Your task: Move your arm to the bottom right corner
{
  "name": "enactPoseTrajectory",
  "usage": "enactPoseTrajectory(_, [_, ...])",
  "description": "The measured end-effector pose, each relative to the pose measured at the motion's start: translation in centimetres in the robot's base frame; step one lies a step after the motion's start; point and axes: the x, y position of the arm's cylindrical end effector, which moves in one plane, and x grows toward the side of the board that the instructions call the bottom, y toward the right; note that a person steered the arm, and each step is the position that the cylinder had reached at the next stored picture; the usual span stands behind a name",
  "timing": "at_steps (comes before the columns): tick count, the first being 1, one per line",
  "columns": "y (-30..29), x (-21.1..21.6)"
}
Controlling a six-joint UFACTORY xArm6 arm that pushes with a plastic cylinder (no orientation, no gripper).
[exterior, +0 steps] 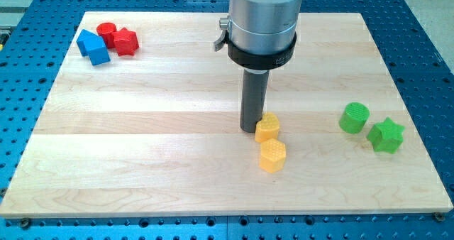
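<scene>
The wooden counter (142, 126) was seen to offer wide bare room toward the view's bottom right corner, where the tip was to be taken. A sweep down and rightward was judged best, kept below the green cylinder (354, 117) and green star block (386, 135) near the right edge. My tip (250, 130) was found touching the upper yellow block (267, 127), with the lower yellow hexagonal block (272, 155) just beneath. No fingers were carried; only the rod was fitted.
</scene>
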Motion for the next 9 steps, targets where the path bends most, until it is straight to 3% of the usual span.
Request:
enactPoseTrajectory(2, [0.5, -5.0])
enactPoseTrajectory(4, [4.2, -1.6])
enactPoseTrajectory(7, [4.2, 1.4])
enactPoseTrajectory(8, [6.0, 1.5])
enactPoseTrajectory(9, [11.9, 4.6])
